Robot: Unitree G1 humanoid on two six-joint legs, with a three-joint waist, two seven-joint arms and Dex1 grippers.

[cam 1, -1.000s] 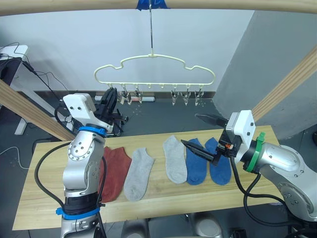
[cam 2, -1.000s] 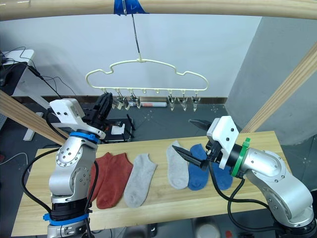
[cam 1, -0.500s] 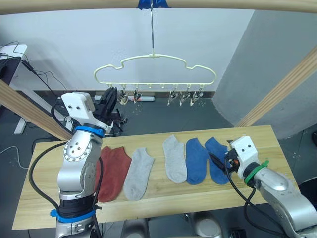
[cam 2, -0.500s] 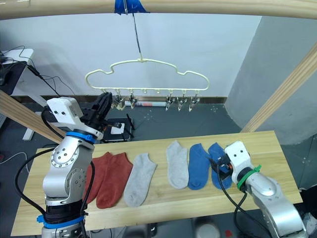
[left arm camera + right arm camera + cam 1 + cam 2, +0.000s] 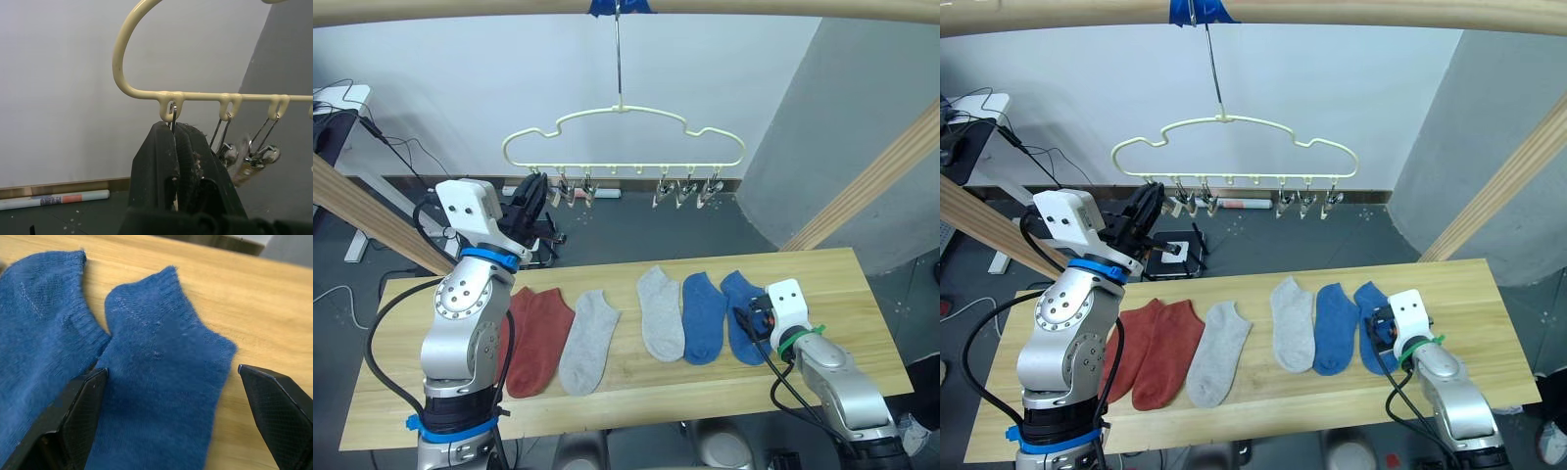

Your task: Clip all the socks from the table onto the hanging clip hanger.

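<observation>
Straddling the outer blue sock (image 5: 161,382) on the table (image 5: 274,333), your right gripper (image 5: 168,418) is spread wide, one finger either side. Press down and pinch near the cuff; your left gripper (image 5: 178,142) sits pressed together at the clip hanger (image 5: 623,132)

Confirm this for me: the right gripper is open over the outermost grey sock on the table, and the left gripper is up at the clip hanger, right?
Not quite. The right gripper is open over the outermost blue sock, not a grey one, as the right wrist view shows. The rest holds: the left gripper is up at the clip hanger.
</observation>
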